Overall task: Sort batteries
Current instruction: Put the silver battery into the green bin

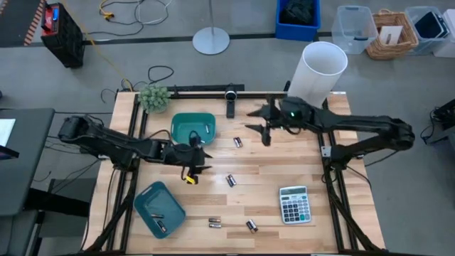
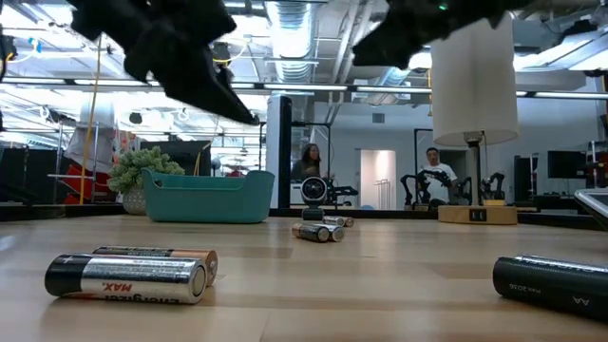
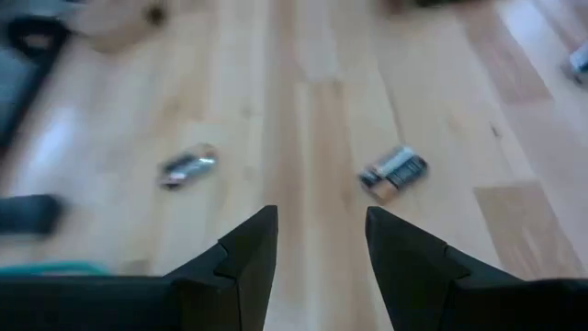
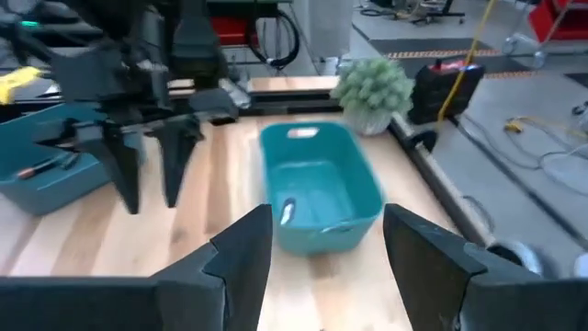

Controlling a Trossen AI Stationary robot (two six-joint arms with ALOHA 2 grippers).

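Several small batteries lie on their sides on the wooden table: two [image 1: 238, 142] near the middle, two [image 1: 231, 180] below them, a pair [image 1: 215, 222] and one [image 1: 252, 226] near the near edge. A teal bin [image 1: 192, 126] holds one battery [image 4: 288, 211]. A teal tray [image 1: 146, 195] holds more [image 1: 160, 226]. My left gripper [image 1: 201, 160] hangs open above the table beside the bin, fingers slanting down, nothing between them [image 3: 322, 216]. My right gripper [image 1: 257, 128] is open in the air right of the bin, empty [image 4: 326, 216].
A grey calculator [image 1: 294, 205] lies toward the near right. A white cylinder [image 1: 320, 71] stands at the far right corner, a small plant [image 1: 154, 97] at the far left, a camera [image 1: 230, 107] at the far edge. Bare wood lies between the batteries.
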